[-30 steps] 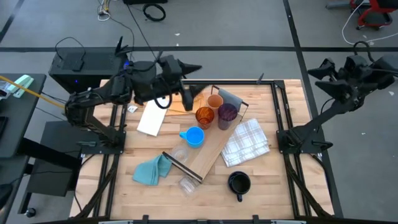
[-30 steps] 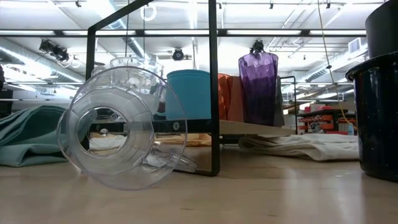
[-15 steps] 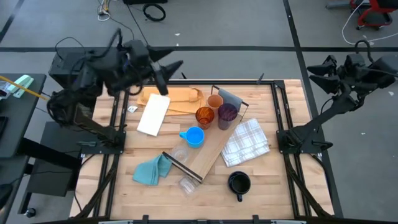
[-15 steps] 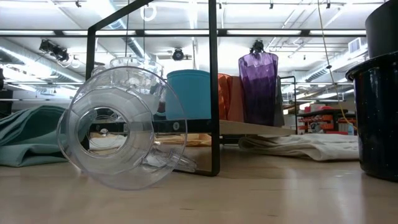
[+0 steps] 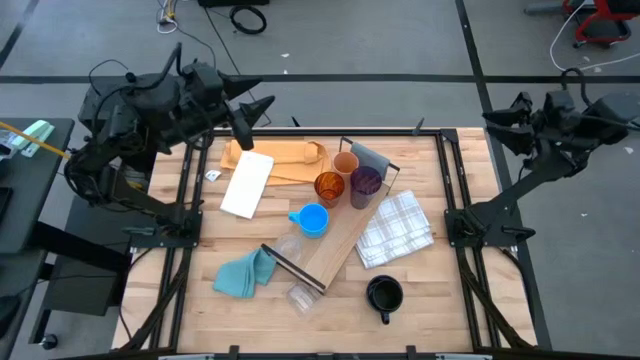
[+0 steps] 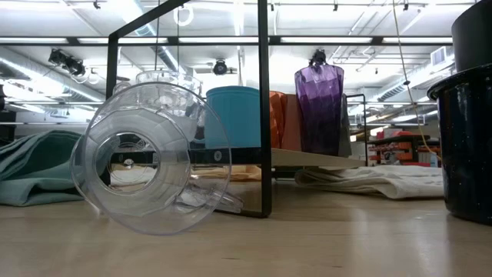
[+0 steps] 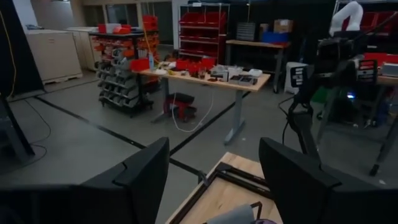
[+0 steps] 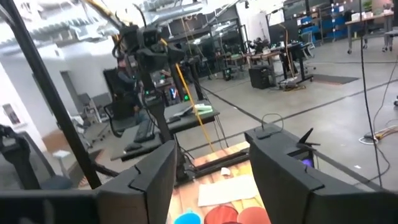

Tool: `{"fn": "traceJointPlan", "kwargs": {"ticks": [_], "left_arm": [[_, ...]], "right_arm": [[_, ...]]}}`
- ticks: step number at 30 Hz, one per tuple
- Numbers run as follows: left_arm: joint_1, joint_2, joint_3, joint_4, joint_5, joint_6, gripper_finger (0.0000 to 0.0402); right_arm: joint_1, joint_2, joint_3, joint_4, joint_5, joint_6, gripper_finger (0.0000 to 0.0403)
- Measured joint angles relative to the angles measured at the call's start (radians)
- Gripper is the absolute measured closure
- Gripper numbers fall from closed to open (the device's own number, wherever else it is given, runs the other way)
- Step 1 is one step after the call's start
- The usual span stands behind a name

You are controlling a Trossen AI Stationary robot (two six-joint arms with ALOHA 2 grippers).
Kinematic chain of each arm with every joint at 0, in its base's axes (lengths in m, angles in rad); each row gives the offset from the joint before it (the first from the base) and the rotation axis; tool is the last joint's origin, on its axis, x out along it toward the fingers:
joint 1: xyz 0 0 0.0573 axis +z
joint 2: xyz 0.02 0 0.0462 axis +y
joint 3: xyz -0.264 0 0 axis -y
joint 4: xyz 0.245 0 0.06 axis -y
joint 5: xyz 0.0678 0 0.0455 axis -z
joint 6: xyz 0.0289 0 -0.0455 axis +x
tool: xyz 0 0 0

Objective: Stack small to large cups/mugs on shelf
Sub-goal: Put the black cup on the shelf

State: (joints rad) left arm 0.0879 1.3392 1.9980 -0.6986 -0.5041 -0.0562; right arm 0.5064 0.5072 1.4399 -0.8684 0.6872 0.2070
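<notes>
Both pincers sit released and empty at my end: left gripper [image 5: 258, 108] raised over the table's far left corner, right gripper [image 5: 497, 118] up off the far right edge, fingers [image 7: 146, 177] parted around nothing. I judge we're between picks. On the long light-wood shelf board [image 5: 340, 250] stand the tan cup [image 5: 346, 163], amber translucent cup [image 5: 329, 187], purple tumbler [image 5: 365, 183] and light blue mug [image 5: 313, 219] (not nested yet). Next I'd fetch a stray: the dark mug [image 5: 384, 294] stands apart near the front edge, needing a descent and rim grasp. Shelf's long axis runs diagonally, far-right to near-left; a clear plastic cup [image 6: 150, 158] lies tipped by its near end, mouth toward the low camera.
</notes>
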Motion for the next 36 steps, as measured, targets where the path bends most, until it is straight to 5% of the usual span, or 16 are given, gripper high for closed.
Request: {"fn": "traceJointPlan", "kwargs": {"ticks": [3, 8, 10, 21, 36], "left_arm": [[0.001, -0.004, 0.0, -0.013, -0.006, 0.013, 0.0147], [0.001, -0.032, 0.001, -0.156, -0.138, -0.006, 0.0169], [0.001, -0.045, 0.0, -0.245, -0.17, -0.067, 0.018], [-0.064, -0.053, 0.0, -0.714, -0.173, -0.521, 0.022], [-0.159, -0.05, 0.0, -0.808, -0.172, -0.59, 0.0225]], "right_arm": [[0.0, 0.029, 0.0, -0.028, -0.03, 0.015, 0.0234], [0.0, 0.077, 0.0, -0.071, -0.107, 0.111, 0.0369], [0.0, 0.103, 0.0, -0.082, -0.133, 0.136, 0.039], [0.0, 0.293, -0.002, -0.426, -0.178, 0.442, 0.0297], [0.0, 0.628, -0.002, -0.364, -0.415, 0.224, 0.0295]]}}
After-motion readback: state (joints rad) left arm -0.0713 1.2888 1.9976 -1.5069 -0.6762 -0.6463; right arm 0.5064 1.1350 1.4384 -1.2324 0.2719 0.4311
